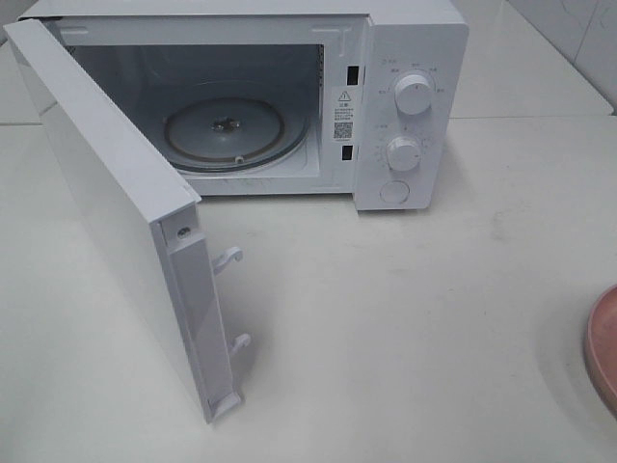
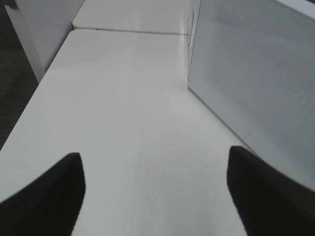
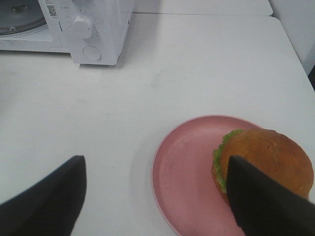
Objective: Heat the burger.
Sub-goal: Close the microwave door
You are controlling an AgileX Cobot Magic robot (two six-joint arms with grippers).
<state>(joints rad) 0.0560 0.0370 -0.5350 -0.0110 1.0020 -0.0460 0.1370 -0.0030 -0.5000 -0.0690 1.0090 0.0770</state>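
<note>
Risk log | right pincer (image 3: 155,196) spread wide, empty; burger (image 3: 263,164) on pink plate (image 3: 184,177) just ahead, off toward one finger | off-centre closure may topple it, I judge | left pincer (image 2: 155,189) apart, empty | microwave (image 1: 405,106) door open, probably enough clearance.

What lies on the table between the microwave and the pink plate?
Nothing: in the right wrist view, only bare white table separates the microwave from the plate holding the burger.
</note>
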